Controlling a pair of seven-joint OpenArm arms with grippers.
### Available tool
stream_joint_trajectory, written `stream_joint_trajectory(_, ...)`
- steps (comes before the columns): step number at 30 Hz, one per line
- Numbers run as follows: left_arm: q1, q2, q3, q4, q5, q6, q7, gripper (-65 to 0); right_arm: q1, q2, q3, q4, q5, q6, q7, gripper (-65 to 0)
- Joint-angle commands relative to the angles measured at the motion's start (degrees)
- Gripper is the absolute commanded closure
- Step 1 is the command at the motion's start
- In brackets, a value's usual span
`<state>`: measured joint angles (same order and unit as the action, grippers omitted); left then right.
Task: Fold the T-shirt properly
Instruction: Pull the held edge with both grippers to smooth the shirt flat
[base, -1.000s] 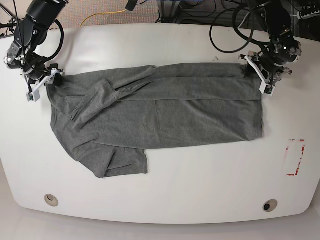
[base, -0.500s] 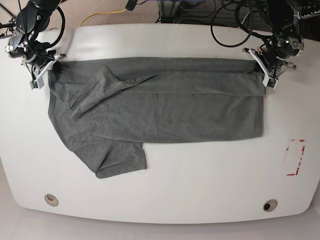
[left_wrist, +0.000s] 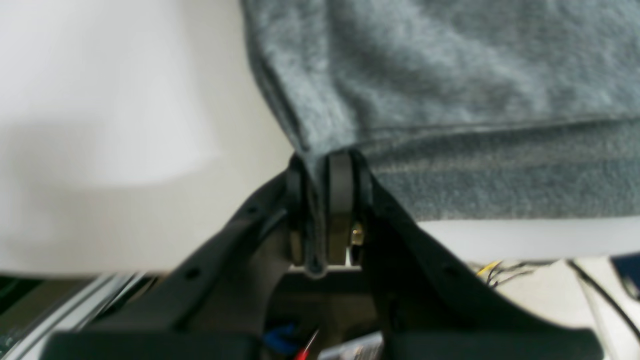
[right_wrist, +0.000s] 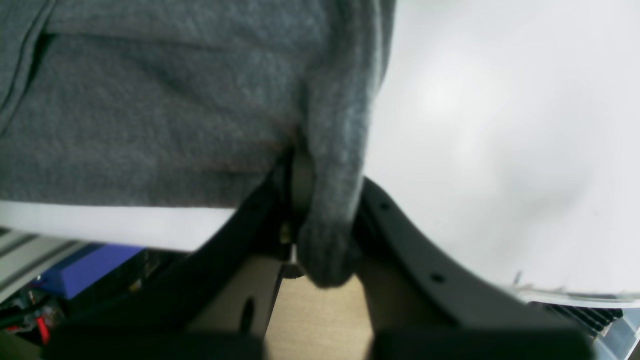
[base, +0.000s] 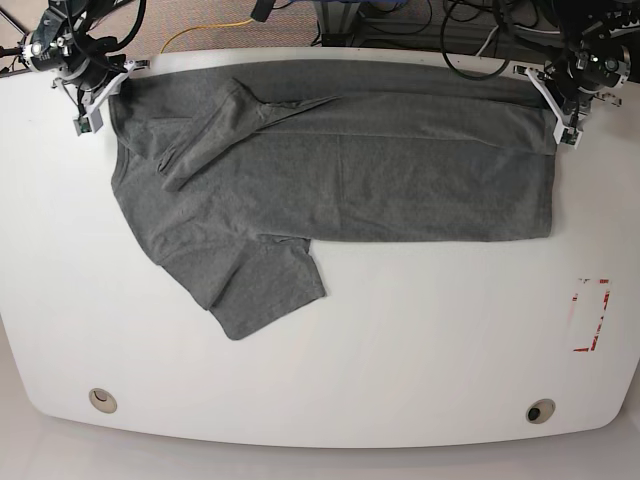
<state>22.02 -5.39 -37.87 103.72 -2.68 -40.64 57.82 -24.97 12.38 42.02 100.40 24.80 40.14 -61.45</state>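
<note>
The heather-grey T-shirt (base: 350, 170) lies spread across the far half of the white table (base: 330, 360), its long upper edge raised and stretched between both grippers. My left gripper (base: 562, 98) is at the far right, shut on the shirt's corner. In the left wrist view the cloth (left_wrist: 450, 80) is pinched tight between the black fingers of that gripper (left_wrist: 320, 162). My right gripper (base: 98, 92) is at the far left, shut on the opposite corner. The right wrist view shows a thick roll of fabric (right_wrist: 330, 150) clamped in it (right_wrist: 325, 172). One sleeve (base: 265, 290) trails toward the front left.
A red-marked rectangle (base: 590, 315) sits near the table's right edge. Two round holes (base: 101, 400) (base: 540, 411) lie near the front edge. Cables, one of them yellow (base: 205, 30), run on the floor behind the table's far edge.
Both grippers closed on the shirt's upper corners and moved toward the far table edge. The whole shirt was dragged that way and its top edge pulled straight.
</note>
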Motion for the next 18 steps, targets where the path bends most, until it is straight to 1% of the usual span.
stream_joint_trajectory(1,0.00,-1.95,-0.86,1.20,1.49,0.64,1.30,-8.2,-1.53,0.59,0.66,3.12,-0.23,-0.14,0.22,-2.7)
stream_joint_trajectory(2,0.00,-1.95,-0.86,1.20,1.40,0.64,1.39,-11.5,-1.62,0.59,0.66,3.47,-0.23,-0.14,0.22,-3.3)
stream_joint_trajectory(3,0.00,-1.87,-0.86,1.20,1.40,0.64,1.39,-15.1,-1.80,0.50,0.66,3.82,-0.23,-0.14,0.22,-5.4)
stream_joint_trajectory(5,0.00,-1.87,-0.95,1.20,1.40,0.64,1.39,-22.1,-2.41,-0.21,0.66,4.00,-0.23,-0.14,0.22,-13.6)
stream_joint_trajectory(6,0.00,-1.87,-0.95,1.29,1.40,0.64,1.39,-26.1,-2.50,-0.56,0.66,4.08,-0.23,-0.14,0.22,-21.4)
stream_joint_trajectory(8,0.00,-1.87,-0.95,1.29,1.40,0.64,1.47,-30.7,-2.41,-0.65,0.66,4.96,-0.14,-0.14,0.22,-35.5)
stream_joint_trajectory(10,-0.26,-2.04,-0.95,1.73,1.40,0.64,1.47,-32.9,-2.24,-0.91,0.75,6.98,-0.14,-0.14,0.22,-49.8)
stream_joint_trajectory(12,-0.26,-2.57,-0.77,3.75,1.31,0.64,1.47,-33.2,-2.68,-1.52,0.75,10.06,-0.14,-0.14,0.22,-60.4)
stream_joint_trajectory(13,-0.26,-2.57,-0.68,5.16,1.31,0.64,1.47,-33.3,-3.20,-1.88,1.19,11.73,-0.14,-0.14,0.22,-62.1)
stream_joint_trajectory(16,-0.35,-2.48,-0.42,7.79,0.96,0.64,1.47,-33.3,-2.94,-1.96,2.95,14.55,-0.14,-0.14,-1.10,-59.8)
stream_joint_trajectory(18,-1.23,-2.66,-0.42,8.94,-1.41,0.64,1.47,-33.3,-1.01,-1.96,3.65,14.81,0.30,-0.14,-2.77,-58.2)
